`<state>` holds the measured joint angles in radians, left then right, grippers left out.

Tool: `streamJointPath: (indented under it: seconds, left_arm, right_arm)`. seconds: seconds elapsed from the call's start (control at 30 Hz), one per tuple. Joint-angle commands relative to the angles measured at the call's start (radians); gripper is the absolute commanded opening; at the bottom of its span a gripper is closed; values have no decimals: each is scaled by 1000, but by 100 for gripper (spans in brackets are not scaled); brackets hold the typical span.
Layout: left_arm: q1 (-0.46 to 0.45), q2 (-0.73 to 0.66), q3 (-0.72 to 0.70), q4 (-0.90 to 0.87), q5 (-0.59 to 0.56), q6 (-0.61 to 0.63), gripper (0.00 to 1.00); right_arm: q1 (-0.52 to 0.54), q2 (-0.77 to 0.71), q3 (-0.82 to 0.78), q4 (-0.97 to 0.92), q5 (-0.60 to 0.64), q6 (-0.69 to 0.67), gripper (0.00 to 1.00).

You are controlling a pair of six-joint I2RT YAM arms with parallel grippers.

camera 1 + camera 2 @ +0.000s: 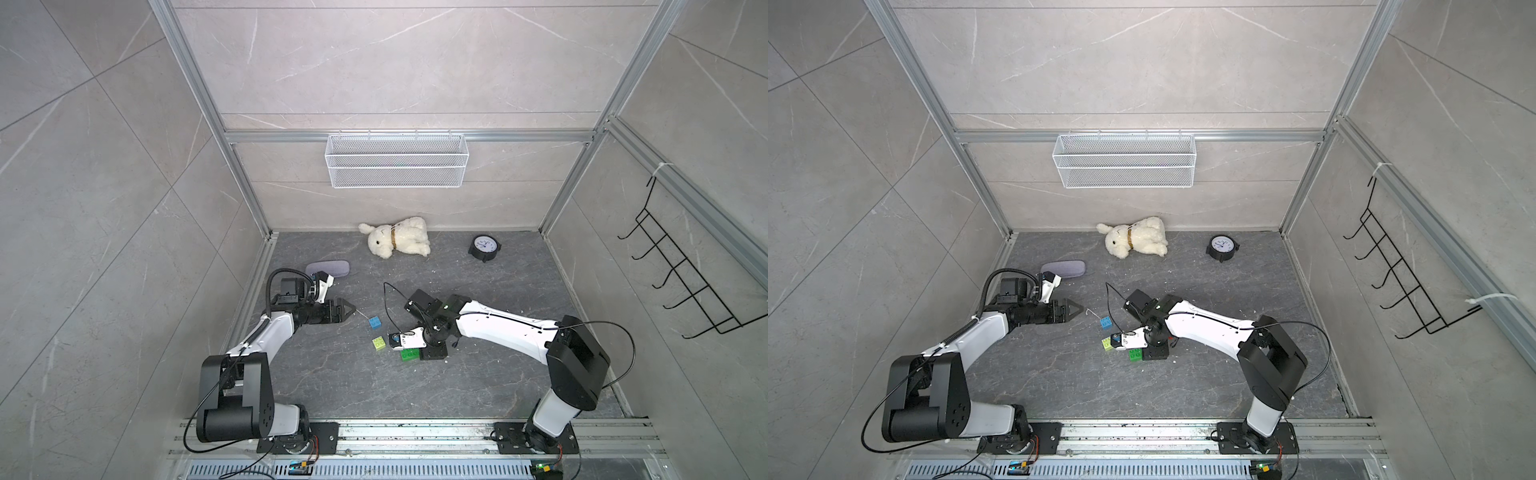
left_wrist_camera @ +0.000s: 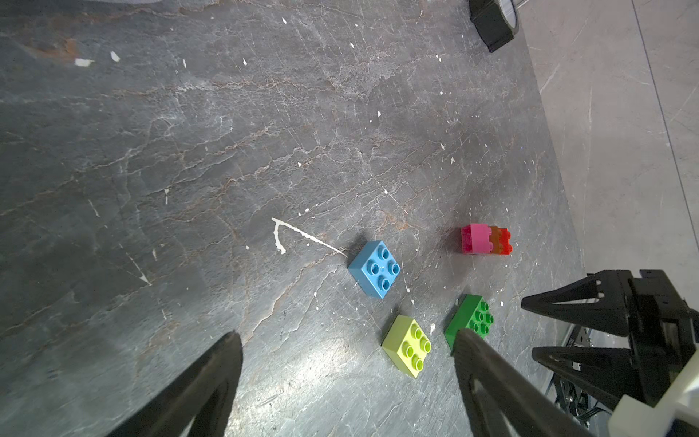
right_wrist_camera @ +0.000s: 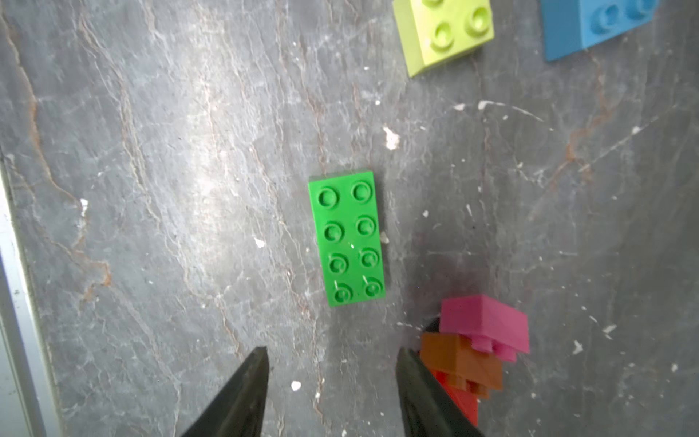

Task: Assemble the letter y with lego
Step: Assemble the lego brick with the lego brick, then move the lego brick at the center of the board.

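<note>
Green bar lying studs-up on the worktop. Pink-orange-red stem lying beside it, just outside one jaw of the right hand. Blue brick and yellow-green brick sitting loose nearby. Right hand and left hand are both standing open, empty. We are judging the stem built; next, we are joining bar to stem, squarely aligned.

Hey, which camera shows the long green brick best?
The right wrist view: the long green brick lies whole and unobstructed, all eight studs showing. In the left wrist view a fingertip of the left gripper covers one end. In both top views the brick is tiny, partly under the right arm.
</note>
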<state>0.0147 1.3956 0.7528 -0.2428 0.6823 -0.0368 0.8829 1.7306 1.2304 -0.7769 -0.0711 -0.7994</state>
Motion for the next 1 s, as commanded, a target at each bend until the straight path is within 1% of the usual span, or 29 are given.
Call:
streamJointPath:
  seconds: [0.0, 0.3, 0.4, 0.5, 0.67, 0.8, 0.83, 0.97]
  left_arm:
    - [-3, -18, -10, 8, 6, 29, 91]
    - [-3, -20, -11, 9, 3, 31, 91]
    - [-4, -17, -10, 8, 2, 31, 90]
    - [-3, -16, -10, 9, 2, 32, 90]
    - [-2, -15, -12, 10, 2, 33, 91]
    - [-3, -13, -12, 9, 1, 33, 90]
    - [-3, -12, -12, 9, 1, 32, 91]
    - [-3, -8, -12, 12, 4, 27, 90]
  right_arm:
    - [4, 30, 1, 97, -11, 36, 60]
    - [19, 118, 37, 127, -70, 23, 61]
    - [22, 135, 35, 137, -73, 21, 60]
    - [21, 152, 35, 145, -79, 23, 57]
    - [22, 179, 31, 149, -88, 23, 49]
    - [21, 177, 20, 150, -84, 16, 35]
    - [20, 169, 17, 146, -80, 17, 32]
    - [6, 103, -43, 142, -65, 34, 29]
